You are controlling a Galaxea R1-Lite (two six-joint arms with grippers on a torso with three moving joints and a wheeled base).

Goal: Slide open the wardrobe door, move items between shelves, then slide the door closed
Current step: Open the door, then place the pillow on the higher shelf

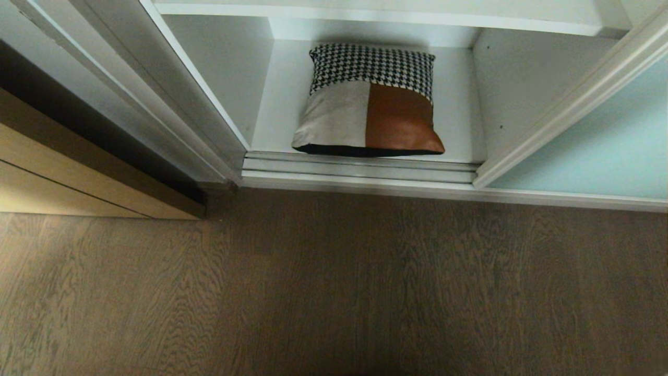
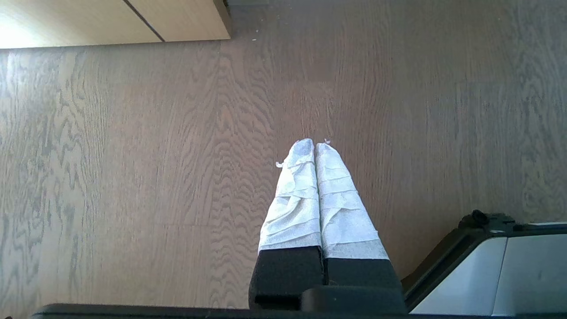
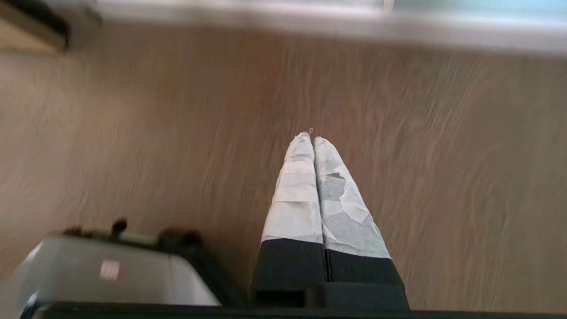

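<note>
Head view: sliding wardrobe door (image 1: 600, 141) of pale aqua glass stands slid aside to the right, compartment exposed. Houndstooth cushion (image 1: 368, 102) lies flat on the lowest shelf (image 1: 459, 120), front edge just behind the ridged floor track (image 1: 360, 168); an upper shelf (image 1: 376, 13) shows at the top. Neither arm appears here.

Left gripper (image 2: 314, 142) — taped fingers pressed together, clenched on nothing, hanging over the wooden floor (image 2: 133, 155). Right gripper (image 3: 311, 135) likewise clenched and empty, pointing toward the wardrobe base.

Judgement: door-opening looks done; the move between shelves is the step in hand — or only the closing, cannot tell. Next move calls for parting the fingers, reaching in low and pinching the cushion's near edge.
</note>
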